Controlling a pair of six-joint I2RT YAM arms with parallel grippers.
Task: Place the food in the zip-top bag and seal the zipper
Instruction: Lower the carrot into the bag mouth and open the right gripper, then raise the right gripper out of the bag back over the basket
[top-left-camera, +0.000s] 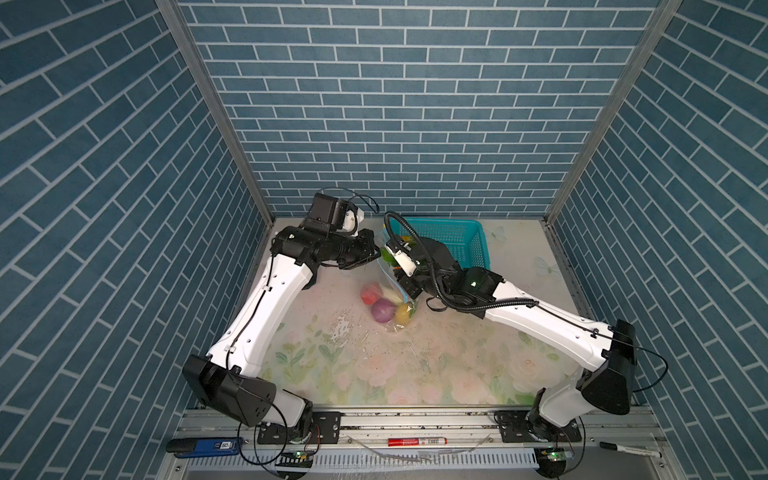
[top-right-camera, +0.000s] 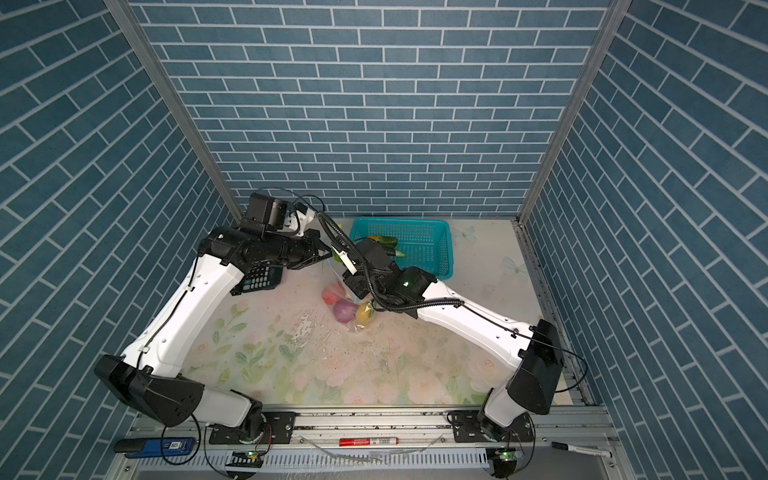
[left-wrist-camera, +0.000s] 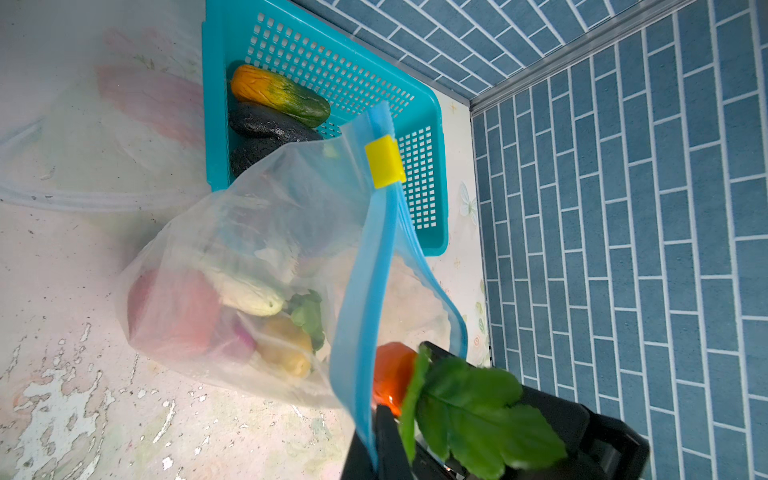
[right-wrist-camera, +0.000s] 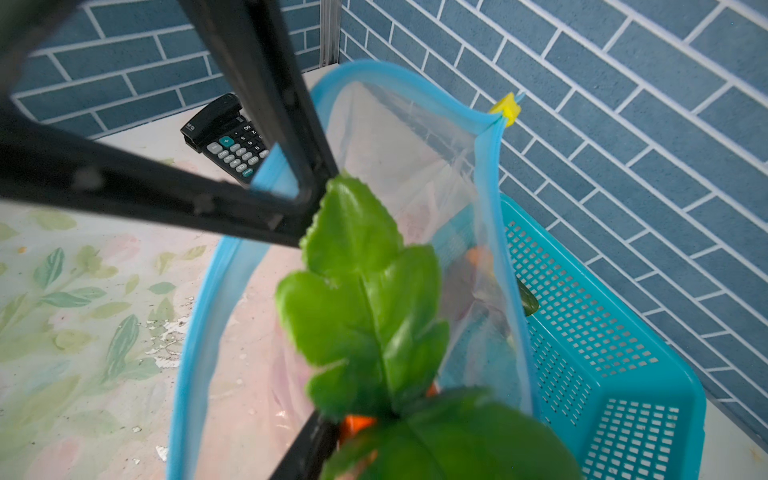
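The zip-top bag (top-left-camera: 390, 286) hangs with its mouth held up, its bottom resting on the table. A red piece (top-left-camera: 371, 294), a purple onion (top-left-camera: 383, 311) and a yellow fruit (top-left-camera: 403, 313) lie inside it. My left gripper (left-wrist-camera: 374, 444) is shut on the light-blue zipper (left-wrist-camera: 374, 291); the yellow slider (left-wrist-camera: 384, 162) sits at its far end. My right gripper (right-wrist-camera: 365, 432) is at the open mouth, shut on the orange carrot (left-wrist-camera: 392, 374), whose green leaves (right-wrist-camera: 365, 299) hide its jaws. A cucumber-like piece (left-wrist-camera: 280, 95) and a dark eggplant (left-wrist-camera: 270, 124) lie in the teal basket (top-left-camera: 453, 237).
The basket stands at the back right against the brick wall. A black calculator (top-right-camera: 259, 282) lies under the left arm. On the front rail lie a red marker (top-left-camera: 417, 441), a blue tool (top-left-camera: 203, 446) and a black pen (top-left-camera: 627, 449).
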